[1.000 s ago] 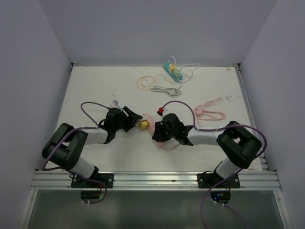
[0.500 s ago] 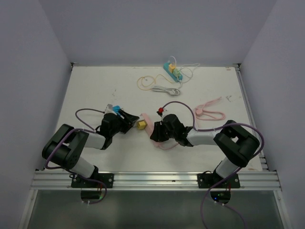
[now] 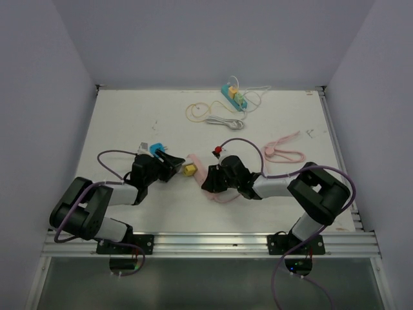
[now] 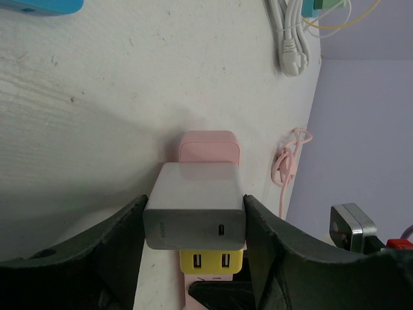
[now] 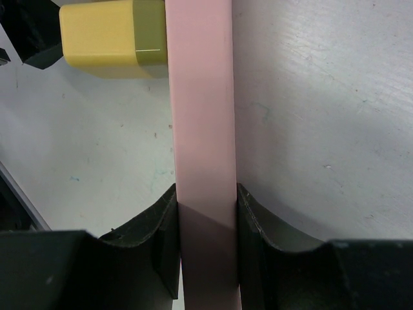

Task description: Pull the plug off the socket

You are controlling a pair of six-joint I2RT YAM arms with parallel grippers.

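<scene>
A pink power strip [image 3: 201,170] lies mid-table with a yellow USB adapter [image 3: 190,170] plugged into it. My right gripper [image 3: 210,181] is shut on the strip; in the right wrist view the strip [image 5: 200,129] runs between my fingers [image 5: 155,226], with the yellow adapter [image 5: 113,37] on its left side. My left gripper [image 3: 170,166] is shut on a grey-white charger plug [image 4: 195,203], which sits against the strip [image 4: 208,146] just above the yellow adapter [image 4: 211,261]. Its prongs are hidden, so I cannot tell whether it is still seated.
A small blue piece [image 3: 157,149] lies just behind my left gripper. A teal power strip [image 3: 233,97] with plugs, a white cable [image 3: 222,120] and a yellow cable loop [image 3: 193,111] are at the back. A pink cable [image 3: 284,150] lies to the right.
My left arm has swung lower and to the left, its gripper closing in on the plug. The blue piece has come into view. My right gripper and the strip shifted slightly left.
</scene>
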